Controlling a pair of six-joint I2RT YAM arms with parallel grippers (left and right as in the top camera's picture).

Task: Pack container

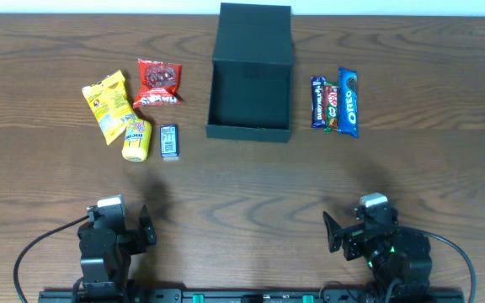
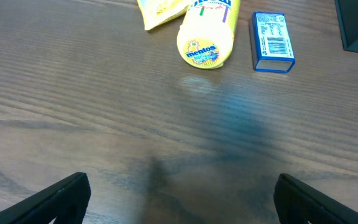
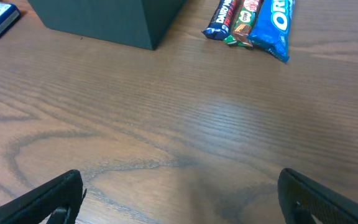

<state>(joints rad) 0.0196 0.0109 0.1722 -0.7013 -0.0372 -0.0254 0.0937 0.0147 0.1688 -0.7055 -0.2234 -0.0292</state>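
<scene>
Container [image 1: 248, 132] far ahead, between left pincer [image 2: 180, 190] and right pincer [image 3: 180, 186], both agape

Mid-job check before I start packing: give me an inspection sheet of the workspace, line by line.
Surface: wooden table, no spills seen.
Job's things: dark green container, lid open, nothing seen inside. Left of it: yellow packet, red packet, Mentos tube, small blue box. Right of it, side by side: dark blue bar, red-green bar, Oreo pack.
Clutter: nothing seen.
Grippers: left gripper and right gripper at the near edge, jaws wide open, empty.
Cables: left cable and right cable loop beside the arm bases, away from the snacks.
Surroundings: pale strip beyond the far edge; black rail at the near edge.
</scene>
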